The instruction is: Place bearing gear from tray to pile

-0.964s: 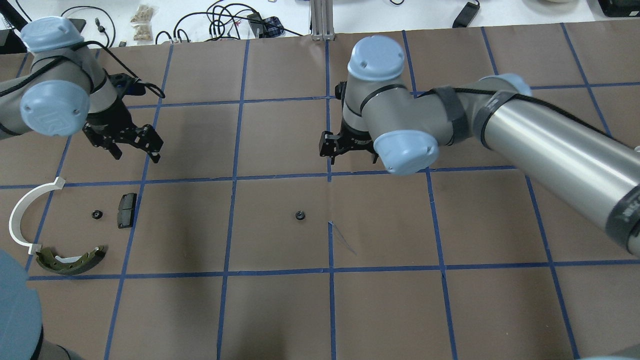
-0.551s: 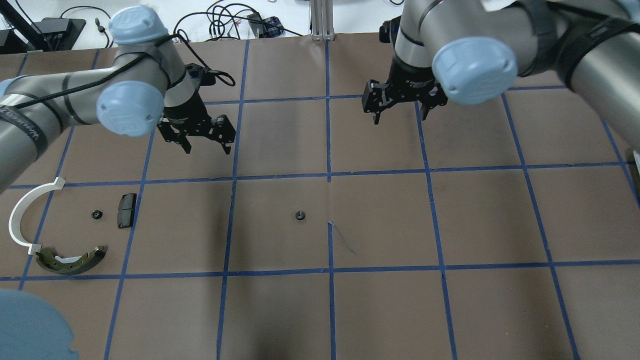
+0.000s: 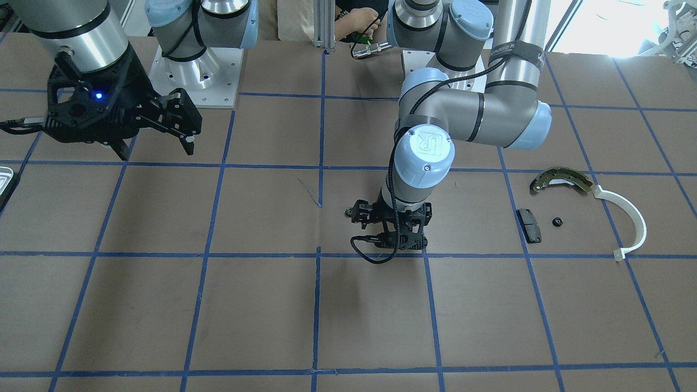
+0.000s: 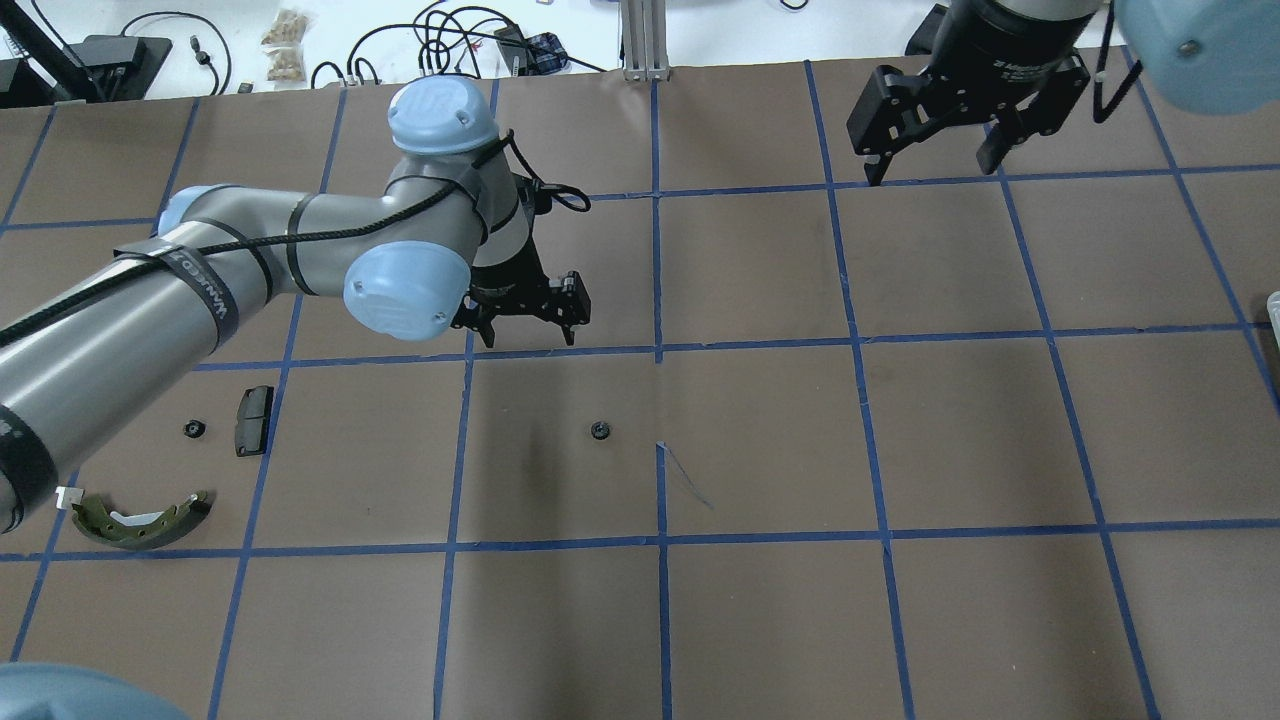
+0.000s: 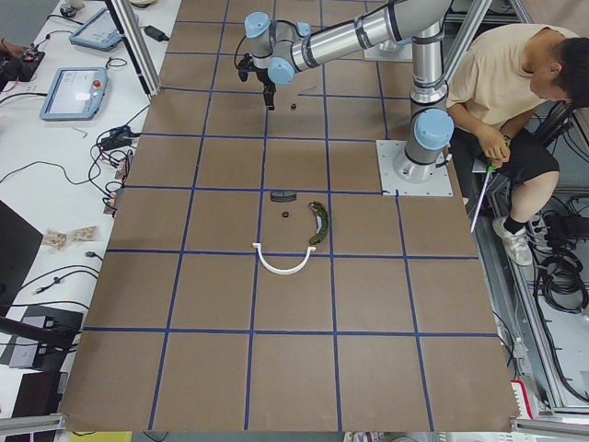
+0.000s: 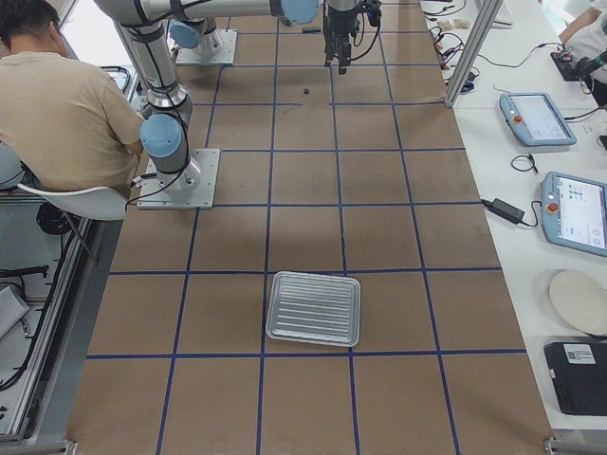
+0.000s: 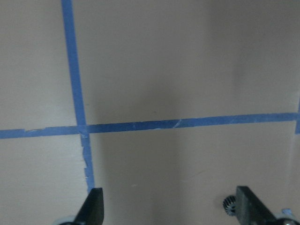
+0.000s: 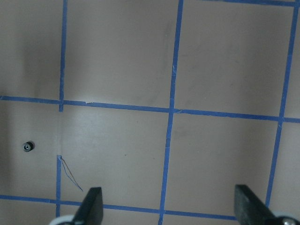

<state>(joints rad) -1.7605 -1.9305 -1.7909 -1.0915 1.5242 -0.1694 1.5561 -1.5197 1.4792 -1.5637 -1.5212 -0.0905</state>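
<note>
One small black bearing gear [image 4: 599, 431] lies alone on the brown table near its middle. My left gripper [image 4: 530, 336] is open and empty, just beyond the gear and slightly left; the left wrist view shows the gear [image 7: 228, 205] by one fingertip. A second gear [image 4: 193, 429] lies in the pile with the black pad [image 4: 253, 420] and brake shoe [image 4: 140, 520]. The white arc [image 3: 631, 218] is mostly hidden by my left arm in the overhead view. My right gripper [image 4: 935, 165] is open and empty at the far right. The tray [image 6: 313, 308] lies empty near the right end.
Blue tape lines grid the brown table. A person [image 5: 502, 83] sits beside the robot bases. Cables [image 4: 450, 40] and tablets [image 6: 536, 118] lie on the white bench past the table's far edge.
My left arm has swung right, from beside the pile to the table's middle near the lone gear. My right arm has pulled back, far and to the right. No part has moved.
</note>
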